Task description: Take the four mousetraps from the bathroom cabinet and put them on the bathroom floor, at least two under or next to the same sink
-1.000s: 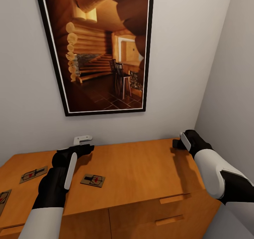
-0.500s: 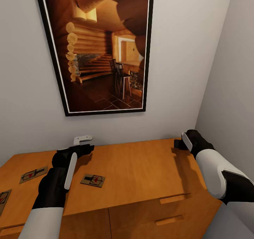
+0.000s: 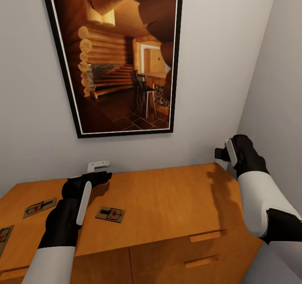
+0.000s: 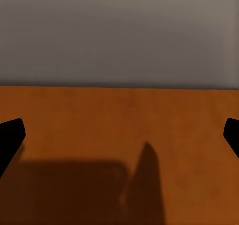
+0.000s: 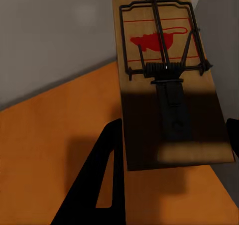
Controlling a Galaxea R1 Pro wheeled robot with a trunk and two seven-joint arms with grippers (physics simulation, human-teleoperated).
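Observation:
The orange-brown cabinet (image 3: 167, 200) stands against the wall below me. Three mousetraps lie on its top: one (image 3: 110, 214) beside my left forearm, one (image 3: 40, 207) further left, and one (image 3: 4, 235) cut off by the frame's left edge. Another mousetrap (image 5: 167, 80), with a red mouse print and a dark metal bar, sits between the fingers of my right gripper (image 5: 172, 140). That right gripper (image 3: 220, 153) hangs above the cabinet's back right corner. My left gripper (image 3: 105, 176) is open just over the cabinet top (image 4: 124, 135), with nothing between its fingers.
A large framed picture (image 3: 117, 58) hangs on the wall behind the cabinet. A small white bracket (image 3: 98, 165) sticks out from my left wrist. The side wall (image 3: 277, 87) runs close by my right arm. Drawer handles (image 3: 208, 236) face me.
My right gripper has risen from the cabinet's back right corner, carrying the mousetrap up off the top. The left arm and the other mousetraps have stayed put.

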